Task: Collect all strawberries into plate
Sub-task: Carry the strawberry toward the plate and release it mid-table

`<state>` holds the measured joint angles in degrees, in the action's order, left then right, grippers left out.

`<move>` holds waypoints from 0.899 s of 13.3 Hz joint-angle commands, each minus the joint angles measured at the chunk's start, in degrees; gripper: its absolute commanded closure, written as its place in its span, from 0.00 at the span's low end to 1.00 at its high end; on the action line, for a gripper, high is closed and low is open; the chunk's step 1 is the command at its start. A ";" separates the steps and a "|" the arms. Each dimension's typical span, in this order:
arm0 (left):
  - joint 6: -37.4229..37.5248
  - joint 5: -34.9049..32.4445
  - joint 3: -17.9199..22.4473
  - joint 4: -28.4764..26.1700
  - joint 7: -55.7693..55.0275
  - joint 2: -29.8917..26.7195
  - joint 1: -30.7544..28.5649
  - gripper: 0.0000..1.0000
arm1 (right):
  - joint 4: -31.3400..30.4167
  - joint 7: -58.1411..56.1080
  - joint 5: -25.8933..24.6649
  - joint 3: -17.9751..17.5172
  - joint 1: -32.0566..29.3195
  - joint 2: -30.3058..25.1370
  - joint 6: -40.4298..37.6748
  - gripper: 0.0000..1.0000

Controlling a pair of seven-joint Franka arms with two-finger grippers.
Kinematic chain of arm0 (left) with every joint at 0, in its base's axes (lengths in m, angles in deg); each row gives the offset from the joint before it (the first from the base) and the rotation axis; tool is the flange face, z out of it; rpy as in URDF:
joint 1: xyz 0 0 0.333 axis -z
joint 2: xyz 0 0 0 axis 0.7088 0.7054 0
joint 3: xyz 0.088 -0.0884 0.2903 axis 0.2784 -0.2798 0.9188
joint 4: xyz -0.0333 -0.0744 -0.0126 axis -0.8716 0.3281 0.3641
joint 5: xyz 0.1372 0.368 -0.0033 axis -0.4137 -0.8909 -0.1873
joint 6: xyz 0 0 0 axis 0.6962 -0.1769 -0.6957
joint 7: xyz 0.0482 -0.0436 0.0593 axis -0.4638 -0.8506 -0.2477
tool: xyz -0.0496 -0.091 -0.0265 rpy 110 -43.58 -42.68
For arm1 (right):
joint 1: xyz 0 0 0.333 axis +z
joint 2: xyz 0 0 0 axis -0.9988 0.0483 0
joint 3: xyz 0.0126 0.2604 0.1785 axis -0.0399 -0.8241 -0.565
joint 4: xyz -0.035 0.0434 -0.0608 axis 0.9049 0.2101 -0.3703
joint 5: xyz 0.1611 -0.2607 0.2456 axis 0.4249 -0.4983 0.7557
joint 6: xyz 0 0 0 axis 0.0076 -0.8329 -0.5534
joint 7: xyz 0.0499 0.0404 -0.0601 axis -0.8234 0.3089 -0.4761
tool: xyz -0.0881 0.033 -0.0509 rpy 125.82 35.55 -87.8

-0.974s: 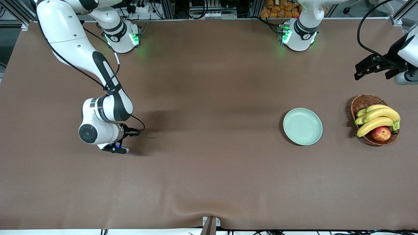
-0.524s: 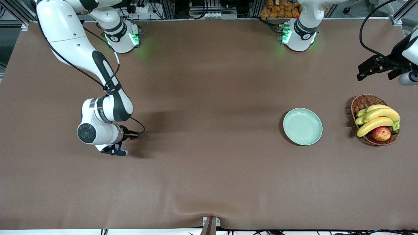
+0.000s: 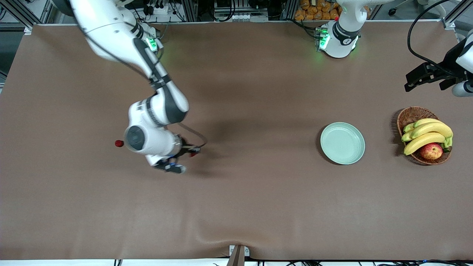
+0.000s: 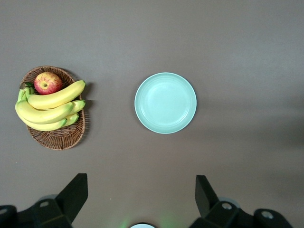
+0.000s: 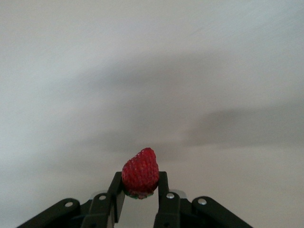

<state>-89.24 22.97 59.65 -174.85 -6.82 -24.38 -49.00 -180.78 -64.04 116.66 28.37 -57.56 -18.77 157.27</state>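
My right gripper hangs over bare table toward the right arm's end, shut on one strawberry. In the right wrist view that red berry sits pinched between the two black fingertips of the right gripper, tip outward and green cap inward. A second strawberry lies on the table beside the right arm's wrist. The pale mint-green plate sits bare toward the left arm's end. My left gripper waits open, high above the table near the basket; its view shows the plate and both fingers.
A brown wicker basket with bananas and a red-yellow apple stands beside the plate at the left arm's end; it also shows in the left wrist view as the basket. A brown cloth covers the table.
The right arm lifted and swung toward the plate's end with a strawberry in its gripper, uncovering another strawberry on the table. The left arm barely moved.
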 commanded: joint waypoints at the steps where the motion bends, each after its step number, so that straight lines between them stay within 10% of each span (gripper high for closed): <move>1: -0.20 0.72 -0.03 0.20 0.46 -0.10 -0.36 0.00 | 0.75 0.34 8.72 0.41 5.02 2.28 2.29 1.00; 6: -0.11 0.72 -0.03 0.20 0.55 -0.10 -0.36 0.00 | 5.75 0.43 19.45 0.41 13.47 8.17 9.51 1.00; 12: 0.07 0.81 -0.20 0.02 0.55 -0.10 -0.18 0.00 | 6.73 1.21 23.17 -0.99 18.75 11.43 18.10 0.56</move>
<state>-89.23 22.97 59.61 -174.87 -6.82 -24.38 -48.99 -176.04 -63.73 138.43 27.68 -40.37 -9.52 171.87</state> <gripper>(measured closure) 0.000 0.652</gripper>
